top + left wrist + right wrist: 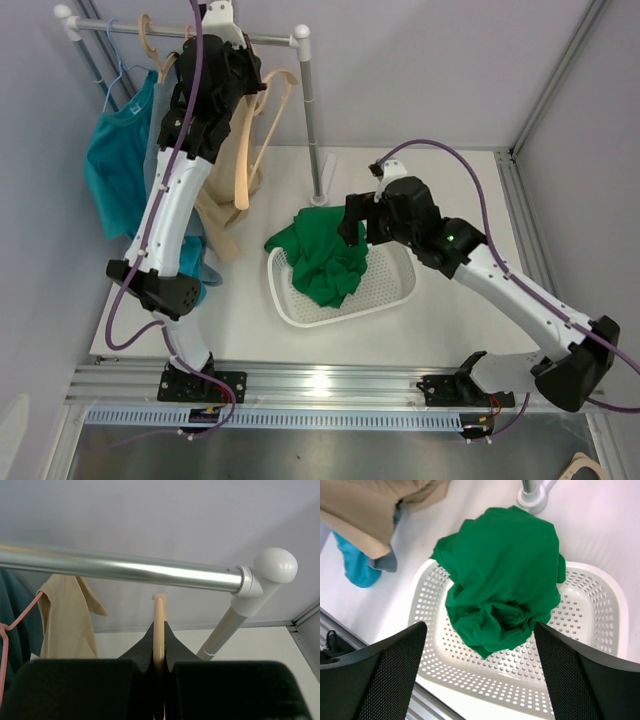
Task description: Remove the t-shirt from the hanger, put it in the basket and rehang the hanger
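Observation:
A green t-shirt (pixel 325 255) lies crumpled in a white perforated basket (pixel 398 288), off any hanger. It fills the middle of the right wrist view (pixel 505 580), partly draped over the basket's far rim (pixel 592 612). My right gripper (pixel 355 228) hovers just above it, open and empty (pixel 479 630). My left gripper (pixel 255 88) is raised by the rack's rail (pixel 180 32) and shut on a bare wooden hanger (pixel 243 180). The left wrist view shows the hanger's rod (pixel 159 615) pinched between the jaws, just under the rail (pixel 125 570).
A teal shirt (pixel 115 170) hangs at the rail's left end on a thin hanger (pixel 15 625). A grey-blue shirt hangs beside it, with a beige shirt beyond that, behind my left arm. The rack's upright post (pixel 312 120) stands just behind the basket.

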Controlling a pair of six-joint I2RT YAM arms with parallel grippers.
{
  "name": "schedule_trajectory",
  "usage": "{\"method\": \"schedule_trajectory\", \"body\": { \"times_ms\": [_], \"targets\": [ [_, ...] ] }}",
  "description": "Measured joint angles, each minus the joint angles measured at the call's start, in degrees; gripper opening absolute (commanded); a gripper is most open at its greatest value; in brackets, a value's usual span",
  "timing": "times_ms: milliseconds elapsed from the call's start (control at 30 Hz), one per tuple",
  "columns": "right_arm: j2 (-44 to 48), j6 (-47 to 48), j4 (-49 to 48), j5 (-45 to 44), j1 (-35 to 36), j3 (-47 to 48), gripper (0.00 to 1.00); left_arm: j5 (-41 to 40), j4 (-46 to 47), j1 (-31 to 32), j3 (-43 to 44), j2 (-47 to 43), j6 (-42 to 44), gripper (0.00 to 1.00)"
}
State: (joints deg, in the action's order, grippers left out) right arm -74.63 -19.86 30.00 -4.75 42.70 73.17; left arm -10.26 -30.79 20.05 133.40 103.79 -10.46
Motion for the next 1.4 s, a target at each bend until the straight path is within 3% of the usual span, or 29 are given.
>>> {"method": "schedule_trajectory", "body": {
  "times_ms": [300, 567, 900, 1200, 1300, 1400],
  "targets": [
    [6.7, 1.5, 0.5, 0.0, 0.0, -0.9, 0.96, 0.6, 6.7, 0.0, 0.8, 2.8, 1.7, 0.01],
    [7.2, 2.1, 0.4, 0.7, 0.0, -1.9, 0.96, 3.5, 11.8, 0.0, 1.5, 5.5, 2.0, 0.01],
    [7.7, 2.1, 0.1, 2.2, -0.2, -4.2, 0.96, 7.7, 12.7, 0.0, 1.6, 11.1, 2.0, 0.01],
    [8.7, 2.1, -0.5, 2.9, -0.2, -4.9, 0.96, 8.1, 13.4, 0.0, -1.0, 10.8, 2.0, 0.01],
    [8.8, 2.1, -0.9, 3.3, -0.2, -4.9, 0.96, 8.1, 13.6, 0.0, -4.8, 8.2, 1.9, 0.01],
    [8.9, 2.1, -1.6, 3.7, -0.2, -4.9, 0.96, 8.1, 15.7, 0.0, -15.5, 1.2, 1.4, 0.01]
  ]
}}
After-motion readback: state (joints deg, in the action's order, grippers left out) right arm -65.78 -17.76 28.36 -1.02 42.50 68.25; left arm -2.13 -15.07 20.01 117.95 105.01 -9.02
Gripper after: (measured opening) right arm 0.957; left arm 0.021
